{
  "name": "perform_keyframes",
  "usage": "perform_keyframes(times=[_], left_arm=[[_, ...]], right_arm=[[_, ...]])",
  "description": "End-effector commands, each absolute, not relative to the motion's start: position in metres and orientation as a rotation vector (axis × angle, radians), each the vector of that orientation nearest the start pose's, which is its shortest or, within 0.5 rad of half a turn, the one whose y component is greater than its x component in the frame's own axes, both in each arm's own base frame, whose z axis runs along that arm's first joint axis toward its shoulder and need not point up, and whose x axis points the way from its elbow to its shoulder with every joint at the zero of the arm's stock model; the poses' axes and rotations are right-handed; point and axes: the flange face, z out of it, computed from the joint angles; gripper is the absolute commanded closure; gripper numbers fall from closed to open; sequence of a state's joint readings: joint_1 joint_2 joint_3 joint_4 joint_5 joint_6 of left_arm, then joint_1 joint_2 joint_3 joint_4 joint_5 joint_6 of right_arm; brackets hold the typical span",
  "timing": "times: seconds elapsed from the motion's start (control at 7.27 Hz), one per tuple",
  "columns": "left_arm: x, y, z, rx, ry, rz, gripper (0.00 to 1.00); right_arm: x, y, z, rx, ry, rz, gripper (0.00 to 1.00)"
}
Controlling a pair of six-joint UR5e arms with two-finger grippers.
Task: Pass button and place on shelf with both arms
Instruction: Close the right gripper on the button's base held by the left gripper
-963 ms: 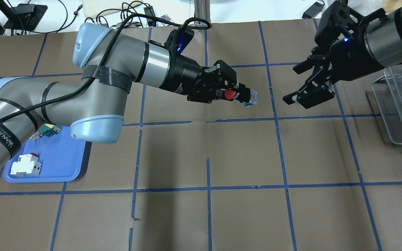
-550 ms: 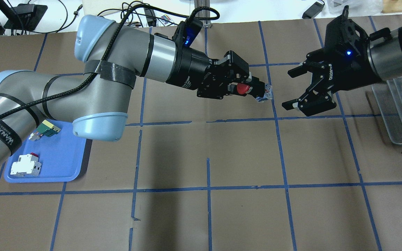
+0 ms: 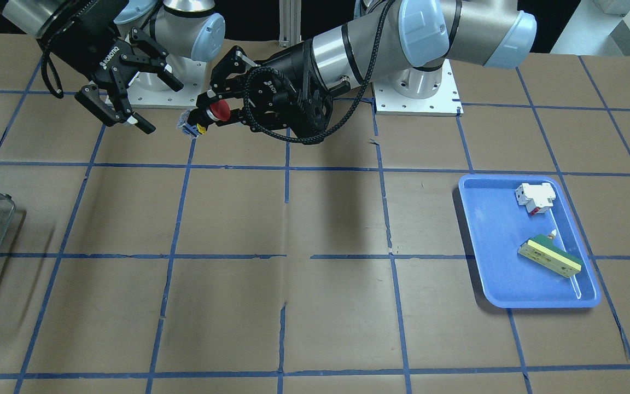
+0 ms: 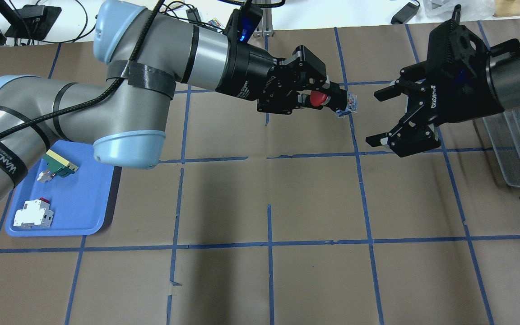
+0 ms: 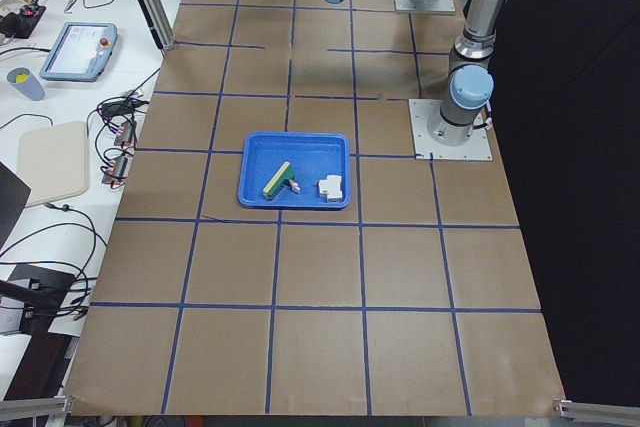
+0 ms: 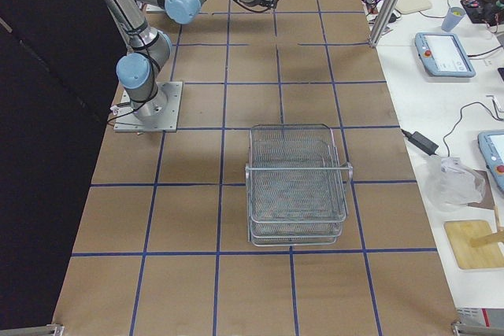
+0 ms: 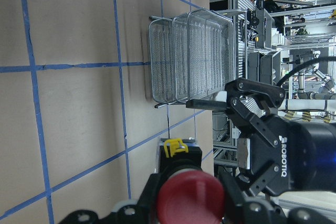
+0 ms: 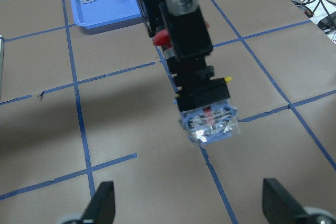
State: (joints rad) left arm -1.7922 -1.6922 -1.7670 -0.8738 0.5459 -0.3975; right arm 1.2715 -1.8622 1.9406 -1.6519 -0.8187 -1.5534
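Note:
My left gripper (image 4: 321, 97) is shut on the button (image 4: 318, 99), held sideways in the air above the table. Its red cap (image 3: 218, 112) sits between the fingers and its blue-yellow base (image 4: 348, 104) points at the right gripper. My right gripper (image 4: 377, 117) is open, jaws wide, a short gap to the right of the base and not touching it. In the right wrist view the base (image 8: 210, 121) hangs between and ahead of the spread fingertips (image 8: 102, 203). The wire-mesh shelf (image 6: 298, 182) stands at the table's right end, also in the overhead view (image 4: 519, 135).
A blue tray (image 4: 79, 212) at the left front holds a white block with a red part (image 4: 33, 213) and a green-and-cream block (image 4: 61, 164). Cables and devices lie beyond the table's far edge. Brown paper with blue tape lines covers the table.
My left arm has carried the button to the right and farther from me, closing the gap to the right gripper. The right gripper has shifted slightly and stays open.

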Motion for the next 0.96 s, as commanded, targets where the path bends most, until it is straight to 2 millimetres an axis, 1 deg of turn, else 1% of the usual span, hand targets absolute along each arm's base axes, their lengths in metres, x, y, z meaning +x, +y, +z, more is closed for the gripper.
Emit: perform_keyframes(times=[0.0,0.14,0.28,0.41,0.69,0.83], left_arm=[[-0.334,-0.474,0.456,-0.039,-2.076,0.023,1.00],[-0.338,-0.469,0.459,-0.051,-2.076,0.023,1.00],[-0.346,-0.461,0.462,-0.069,-2.082,0.020,1.00],[-0.354,-0.455,0.462,-0.085,-2.084,0.010,1.00],[-0.355,-0.451,0.468,-0.093,-2.081,0.019,1.00],[-0.355,-0.451,0.469,-0.089,-2.081,0.017,1.00]], right_arm=[[0.087,-0.410,0.468,-1.524,2.062,-0.835,0.00],[0.089,-0.414,0.471,-1.517,2.033,-0.886,0.00],[0.090,-0.417,0.475,-1.544,2.025,-0.933,0.00],[0.092,-0.417,0.475,-1.539,2.028,-0.931,0.00],[0.097,-0.415,0.474,-1.534,2.014,-0.916,0.00],[0.097,-0.415,0.473,-1.530,2.015,-0.913,0.00]])
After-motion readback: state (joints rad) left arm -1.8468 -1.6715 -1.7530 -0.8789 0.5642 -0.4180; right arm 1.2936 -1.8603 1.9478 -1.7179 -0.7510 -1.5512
